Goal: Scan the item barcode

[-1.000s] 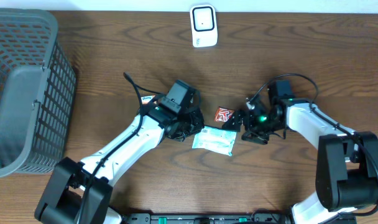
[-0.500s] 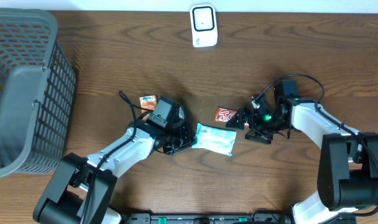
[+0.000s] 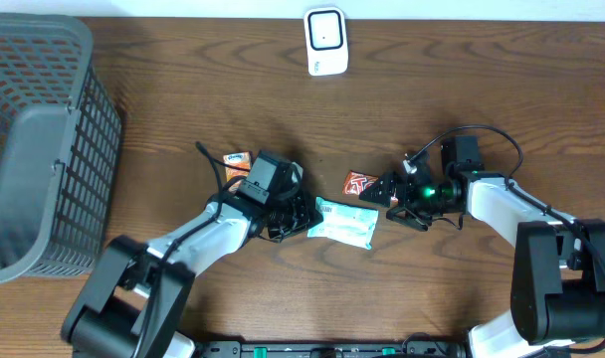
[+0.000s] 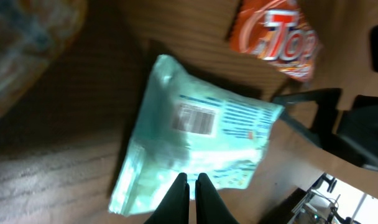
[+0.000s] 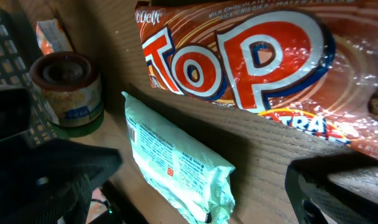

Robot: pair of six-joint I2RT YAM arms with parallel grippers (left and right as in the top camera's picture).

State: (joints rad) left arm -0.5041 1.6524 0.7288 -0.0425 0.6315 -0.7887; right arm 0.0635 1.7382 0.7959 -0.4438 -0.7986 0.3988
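Observation:
A mint-green packet [image 3: 344, 221] lies flat on the table, its barcode [image 4: 195, 118] facing up. My left gripper [image 3: 301, 216] is shut, and its tips [image 4: 190, 185] rest over the packet's near edge with nothing between them. A red "Top" snack packet [image 3: 359, 183] lies just beyond the mint one. My right gripper [image 3: 390, 195] stands wide open beside the red packet; in its wrist view the gripper [image 5: 204, 168] has the mint packet [image 5: 176, 165] and the red packet [image 5: 251, 59] ahead of the fingers. The white scanner [image 3: 325, 40] stands at the table's far edge.
A grey mesh basket [image 3: 39, 149] fills the left end of the table. A small orange packet [image 3: 238, 159] lies behind the left arm. The two grippers face each other closely across the packets.
The left arm has drawn back toward the front left and lowered, its shut tips now at the mint packet's left edge. The right gripper has shifted slightly and stays open.

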